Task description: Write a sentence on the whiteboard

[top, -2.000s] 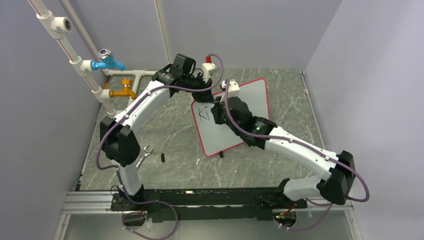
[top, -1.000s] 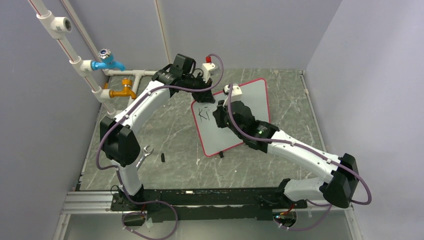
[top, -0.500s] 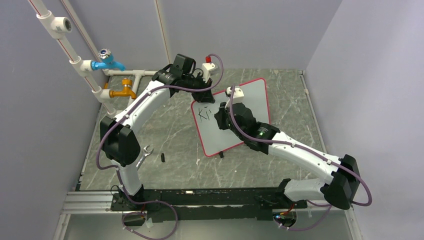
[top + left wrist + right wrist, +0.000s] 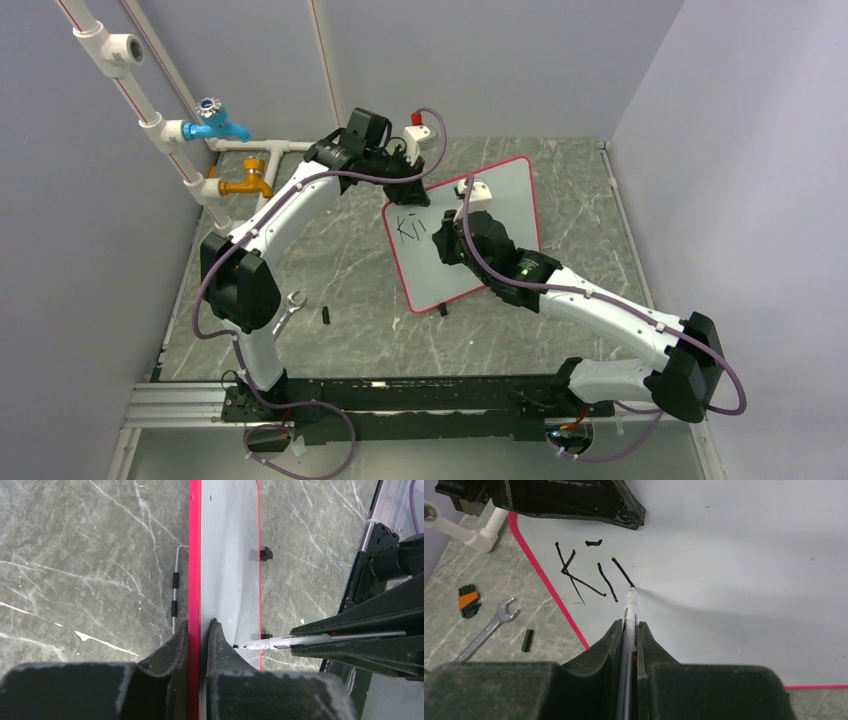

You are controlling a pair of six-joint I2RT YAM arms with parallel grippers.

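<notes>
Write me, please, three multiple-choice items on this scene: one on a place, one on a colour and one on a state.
1. Where is the silver open-ended wrench relative to the square white whiteboard?
A) on it
B) on the grey marbled table beside it
C) propped against it

2. What colour is the whiteboard's thin rim?
A) blue
B) red
C) green

3. How is the right gripper?
A) open and empty
B) shut on the wrench
C) shut on a thin white marker

Key: 1 B, the wrench lies on the table, apart from the board; 2 B, a red line edges the board; 3 C, the fingers pinch the marker, its tip on the board.
</notes>
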